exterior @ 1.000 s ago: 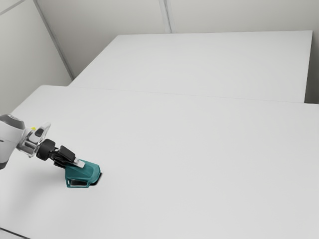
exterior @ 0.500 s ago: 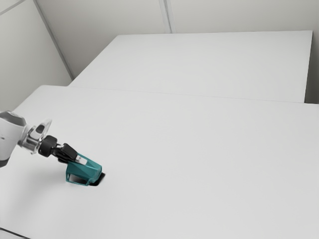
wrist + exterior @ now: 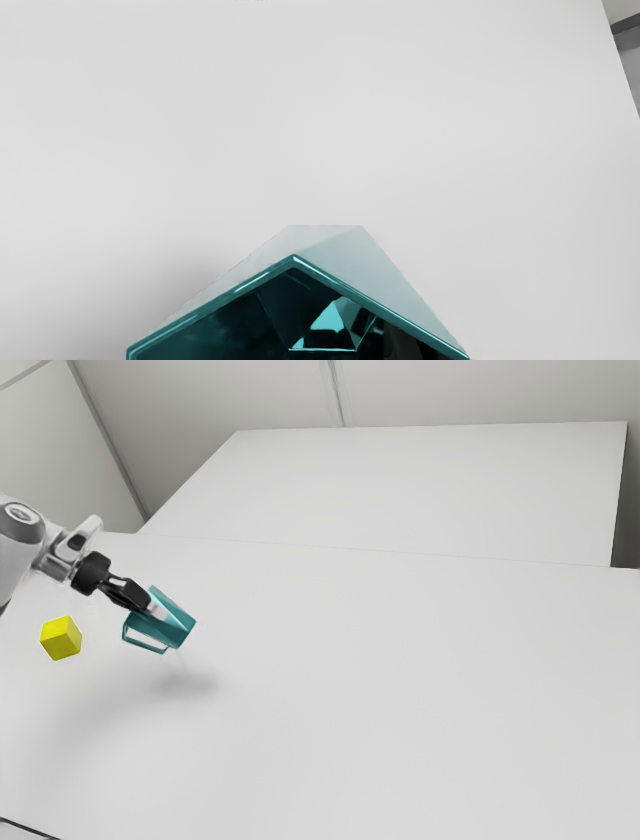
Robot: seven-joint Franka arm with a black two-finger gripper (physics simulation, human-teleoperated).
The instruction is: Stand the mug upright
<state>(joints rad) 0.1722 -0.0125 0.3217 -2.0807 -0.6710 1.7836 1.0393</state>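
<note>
Partner: Claw?
Me: My claw (image 3: pixel 152 610) is clamped on the mug (image 3: pixel 174 630). Width of the gap: can't tell, part of the grip is hidden. In the wrist view, a dark shape inside the mug, by the wall; finger or reflection, unclear.
Partner: Mug's position?
Me: Off the table (image 3: pixel 400 690), in the air, toward the exterior view's left. Tilted, not upright. Mouth toward my hand; the wrist view looks in past the angular rim (image 3: pixel 293 257). Handle (image 3: pixel 145 645) on the low side in the exterior view. Soft shadow (image 3: pixel 190 686) on the table below.
Partner: Count?
Me: One claw, one arm (image 3: pixel 15 550), one mug with one handle. One yellow cube (image 3: pixel 61 639), at the exterior view's left, apart from the mug. Whether it touches the table, can't tell. White surfaces: two, the table and a slab (image 3: pixel 430 490) beyond it.
Partner: Edges, room?
Me: White table runs far past the mug toward the exterior view's right; wide room that way. Cube sits on the other side, below the arm in that view. Wrist view: one table edge (image 3: pixel 619 57), well apart from the rim.
</note>
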